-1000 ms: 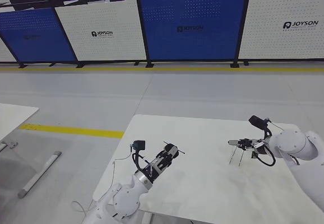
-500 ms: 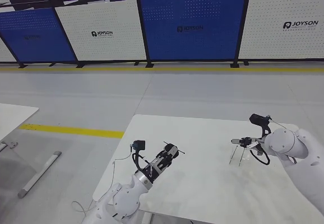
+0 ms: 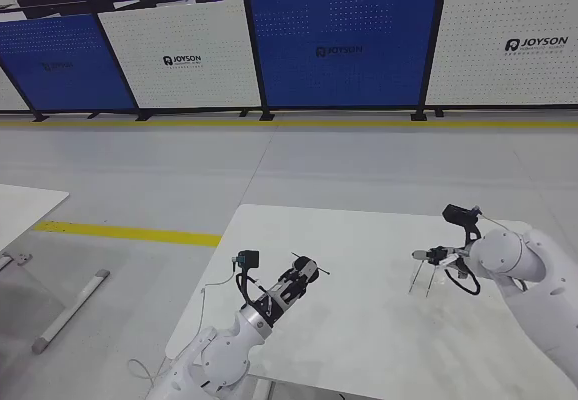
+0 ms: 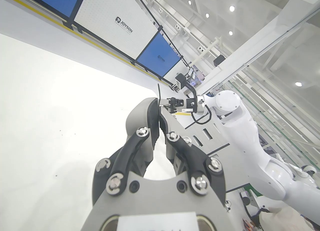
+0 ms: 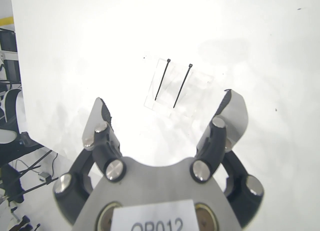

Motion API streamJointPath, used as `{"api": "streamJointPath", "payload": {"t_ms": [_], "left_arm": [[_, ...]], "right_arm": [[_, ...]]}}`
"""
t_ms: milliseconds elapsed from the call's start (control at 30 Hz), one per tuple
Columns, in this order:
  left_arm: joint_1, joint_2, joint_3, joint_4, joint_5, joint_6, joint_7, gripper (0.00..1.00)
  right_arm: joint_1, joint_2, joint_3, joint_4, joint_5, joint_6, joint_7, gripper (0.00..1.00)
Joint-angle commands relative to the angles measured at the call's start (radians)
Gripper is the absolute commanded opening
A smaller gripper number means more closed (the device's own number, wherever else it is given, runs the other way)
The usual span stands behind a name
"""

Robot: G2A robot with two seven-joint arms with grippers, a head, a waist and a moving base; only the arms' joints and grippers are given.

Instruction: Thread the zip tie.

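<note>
Pinches a zip tie (image 4: 158,93) in the left end effector (image 4: 158,111). Hangs the right end effector (image 5: 165,96), spread, over two loose ties (image 5: 162,79) on the tabletop (image 5: 225,29), at 3 o'clock from it. Probably best to descend squarely and straddle one only.

The counter (image 3: 359,330) is a white rectangular top with rounded corners. On its right part, in the half farther from the robot, a clear film (image 5: 200,79) lies flat as a faint rectangular patch. A black zip tie (image 5: 162,79) and a second zip tie (image 5: 182,86) lie straight on this film, side by side and roughly parallel, apart from each other, heads at the same end. A few dark specks (image 5: 144,57) dot the bare white surface around them.
</note>
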Motion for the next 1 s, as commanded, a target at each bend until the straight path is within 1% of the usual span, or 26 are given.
{"api": "streamJointPath", "payload": {"t_ms": [0, 67, 233, 300, 367, 433, 500, 600, 667, 733, 767, 833, 867, 933, 967], "left_arm": [[0.0, 0.0, 0.0, 0.0, 0.0, 0.0, 0.0, 0.0], [0.0, 0.0, 0.0, 0.0, 0.0, 0.0, 0.0, 0.0], [0.0, 0.0, 0.0, 0.0, 0.0, 0.0, 0.0, 0.0], [0.0, 0.0, 0.0, 0.0, 0.0, 0.0, 0.0, 0.0], [0.0, 0.0, 0.0, 0.0, 0.0, 0.0, 0.0, 0.0], [0.0, 0.0, 0.0, 0.0, 0.0, 0.0, 0.0, 0.0], [0.0, 0.0, 0.0, 0.0, 0.0, 0.0, 0.0, 0.0], [0.0, 0.0, 0.0, 0.0, 0.0, 0.0, 0.0, 0.0], [0.0, 0.0, 0.0, 0.0, 0.0, 0.0, 0.0, 0.0], [0.0, 0.0, 0.0, 0.0, 0.0, 0.0, 0.0, 0.0], [0.0, 0.0, 0.0, 0.0, 0.0, 0.0, 0.0, 0.0], [0.0, 0.0, 0.0, 0.0, 0.0, 0.0, 0.0, 0.0], [0.0, 0.0, 0.0, 0.0, 0.0, 0.0, 0.0, 0.0], [0.0, 0.0, 0.0, 0.0, 0.0, 0.0, 0.0, 0.0], [0.0, 0.0, 0.0, 0.0, 0.0, 0.0, 0.0, 0.0]], "right_arm": [[0.003, -0.001, 0.0, 0.012, -0.003, 0.0, 0.013, 0.41], [0.006, -0.003, 0.0, 0.025, -0.006, 0.0, 0.025, 0.33], [0.018, -0.01, -0.005, 0.056, -0.007, -0.011, 0.05, 0.31], [0.022, -0.015, -0.013, 0.065, -0.011, -0.008, 0.058, 0.28], [0.028, -0.021, -0.021, 0.079, -0.01, -0.006, 0.067, 0.27], [0.034, -0.027, -0.029, 0.094, -0.01, -0.002, 0.072, 0.3], [0.042, -0.034, -0.04, 0.113, -0.014, 0.0, 0.074, 0.31], [0.054, -0.046, -0.053, 0.144, -0.011, -0.002, 0.075, 0.31], [0.064, -0.055, -0.061, 0.168, -0.005, -0.005, 0.072, 0.27], [0.073, -0.063, -0.068, 0.188, -0.001, -0.009, 0.072, 0.27], [0.078, -0.067, -0.072, 0.197, 0.0, -0.012, 0.072, 0.29], [0.088, -0.077, -0.082, 0.22, 0.003, -0.016, 0.07, 0.25], [0.092, -0.081, -0.086, 0.23, 0.005, -0.017, 0.07, 0.25], [0.102, -0.092, -0.098, 0.25, 0.004, -0.018, 0.07, 0.29], [0.106, -0.096, -0.102, 0.259, 0.005, -0.018, 0.069, 0.27]]}}
